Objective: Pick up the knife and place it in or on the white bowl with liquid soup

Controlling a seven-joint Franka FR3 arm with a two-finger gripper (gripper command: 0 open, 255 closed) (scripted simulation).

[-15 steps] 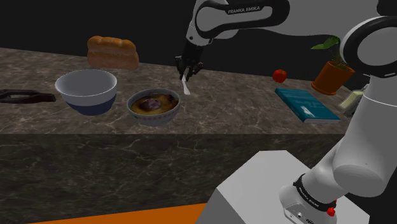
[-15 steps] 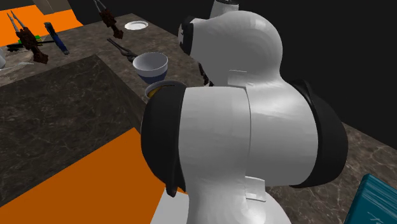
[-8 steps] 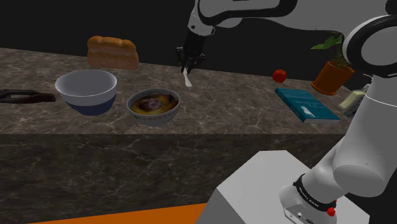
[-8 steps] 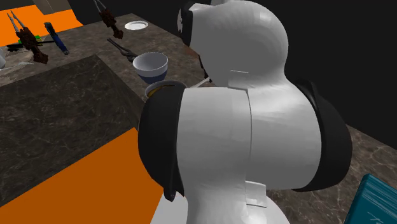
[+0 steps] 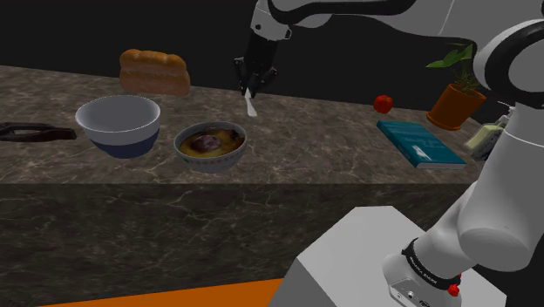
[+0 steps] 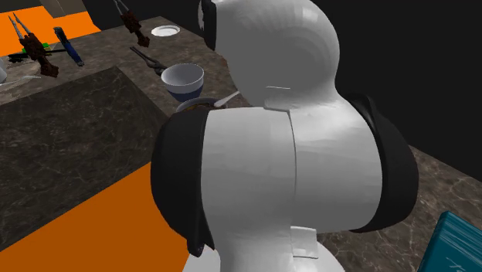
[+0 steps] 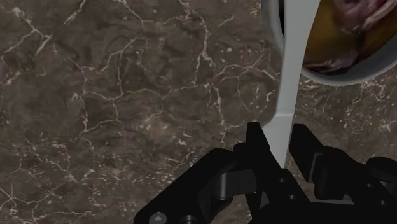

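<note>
My black gripper point(image 5: 250, 87) hangs above the marble counter point(image 5: 314, 148), shut on a plain white knife point(image 5: 251, 105) whose blade points down. The soup bowl point(image 5: 209, 146), white-rimmed with brownish soup and dark lumps, stands on the counter below and to the shoulder view's left of the knife. In the wrist view the fingers point(image 7: 256, 147) clasp the knife point(image 7: 292, 70), and its blade reaches over the rim of the soup bowl point(image 7: 331, 75). The gripper point(image 7: 280, 137) is well above the counter.
An empty white and blue bowl point(image 5: 118, 125) stands left of the soup bowl, with a bread loaf point(image 5: 154, 71) behind it. A dark tool point(image 5: 30, 132) lies far left. A tomato point(image 5: 383, 104), teal book point(image 5: 421, 143) and potted plant point(image 5: 455, 96) are at the right.
The gripper has risen with the knife and shifted slightly toward the shoulder view's left; the knife tip is now higher above the counter.
</note>
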